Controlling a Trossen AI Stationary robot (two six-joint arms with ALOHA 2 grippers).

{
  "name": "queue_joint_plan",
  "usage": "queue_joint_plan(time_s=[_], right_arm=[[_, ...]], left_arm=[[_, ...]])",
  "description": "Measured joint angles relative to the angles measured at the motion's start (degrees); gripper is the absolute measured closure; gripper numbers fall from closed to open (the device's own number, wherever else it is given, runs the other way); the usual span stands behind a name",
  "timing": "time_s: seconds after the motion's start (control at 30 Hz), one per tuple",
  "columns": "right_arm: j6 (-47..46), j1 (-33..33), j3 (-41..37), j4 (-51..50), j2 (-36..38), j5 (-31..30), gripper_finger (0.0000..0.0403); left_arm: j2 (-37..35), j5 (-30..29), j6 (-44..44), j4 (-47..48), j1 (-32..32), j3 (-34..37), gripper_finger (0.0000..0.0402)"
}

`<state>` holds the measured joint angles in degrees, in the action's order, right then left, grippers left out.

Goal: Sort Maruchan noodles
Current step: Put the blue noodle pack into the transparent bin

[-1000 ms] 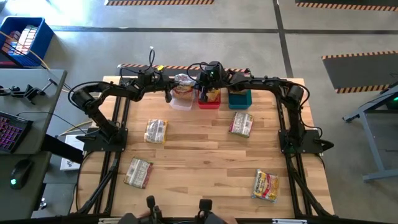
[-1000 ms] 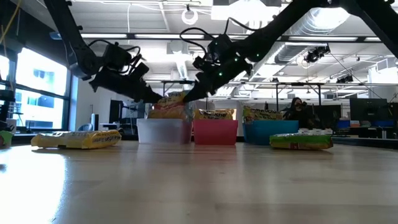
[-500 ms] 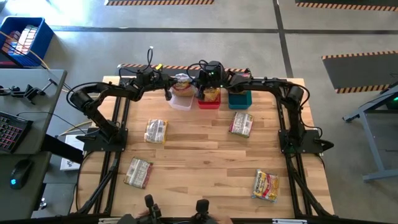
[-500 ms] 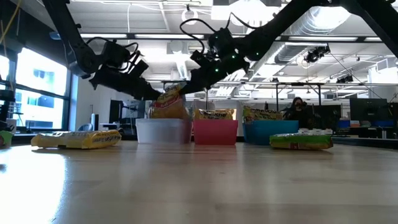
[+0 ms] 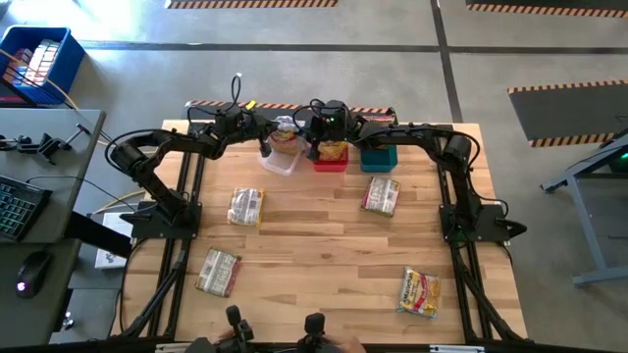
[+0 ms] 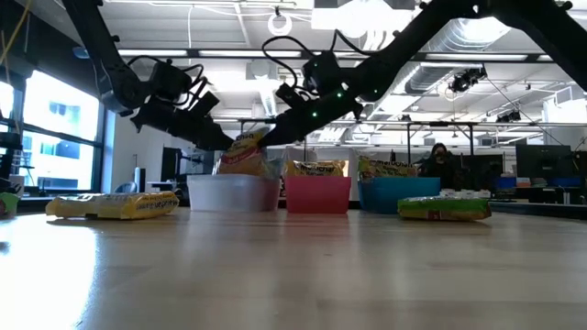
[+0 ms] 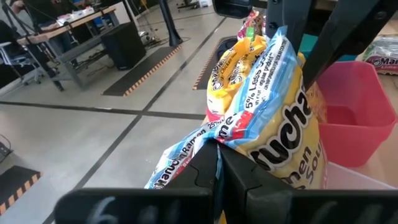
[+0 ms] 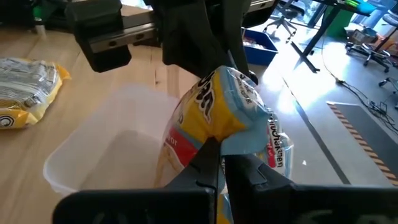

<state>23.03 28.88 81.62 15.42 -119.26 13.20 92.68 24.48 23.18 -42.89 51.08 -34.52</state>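
One yellow-orange noodle packet [image 5: 285, 131] stands upright over the clear bin [image 5: 280, 163] at the table's far edge, its lower end down inside the bin [image 8: 106, 149]. Both grippers are shut on it. My left gripper [image 5: 263, 148] comes at it from the left and my right gripper [image 5: 306, 143] from the right. In the low view the packet [image 6: 242, 154] sits between the left gripper [image 6: 227, 144] and the right gripper [image 6: 269, 137]. Several more packets lie flat on the table, for instance a yellow-edged one [image 5: 246, 207] and a pink-and-green one [image 5: 381, 195]. My left gripper [image 7: 219, 167] pinches the packet's crimped edge [image 7: 214, 134] between its two fingers, coming in on a slant from the table's left and above. The packet stands upright beyond the fingers. My right gripper [image 8: 219, 163] pinches the opposite blue-and-yellow edge [image 8: 231, 140] between its fingers, slanting in from the right. The packet's lower end hangs into the clear bin.
A red bin [image 5: 331, 160] with a yellow packet in it and a teal bin [image 5: 379, 157] stand right of the clear bin. Other packets lie near left [image 5: 218, 272] and near right [image 5: 419, 291]. Bare wood shows in the table's middle.
The packet is still held up over the clear bin between the two grippers. The right gripper has shifted a little toward the table's left. The clear bin has slid slightly left.
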Motion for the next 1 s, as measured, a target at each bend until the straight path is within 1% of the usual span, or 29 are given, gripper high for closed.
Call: queue_joint_plan(time_s=[0.2, 0.27, 0.43, 0.57, 0.8, 0.93, 1.0], right_arm=[[0.5, 0.0, 0.1, -3.3, 0.0, 0.6, 0.0403], [0.6, 0.0, 0.2, -4.2, 0.0, 0.6, 0.0403], [0.7, 0.1, 0.2, -6.1, 0.0, 0.5, 0.0403], [0.8, 0.1, 0.0, -8.9, -0.4, 0.3, 0.0403], [1.1, 0.1, 0.0, -9.4, -0.3, 0.4, 0.0403], [1.1, 0.0, 0.0, -9.2, -0.3, 0.4, 0.0403], [1.0, -0.1, 0.0, -9.2, -0.3, 0.4, 0.0403]], left_arm=[[0.0, 0.3, -1.7, -0.2, -0.1, 0.0, 0.0399], [-0.4, -0.7, -2.0, 0.2, -0.2, 0.0, 0.0394], [-4.0, -2.0, -2.0, 4.5, -0.3, 0.0, 0.0369], [-9.4, -2.0, -2.0, 7.1, -0.3, -0.2, 0.0352], [-19.2, -2.6, -1.6, 16.0, -0.1, -0.2, 0.0347], [-22.6, -4.4, -0.3, 22.8, 0.8, -0.2, 0.0356], [-23.6, -4.6, 1.1, 28.0, 1.2, -0.2, 0.0366]])
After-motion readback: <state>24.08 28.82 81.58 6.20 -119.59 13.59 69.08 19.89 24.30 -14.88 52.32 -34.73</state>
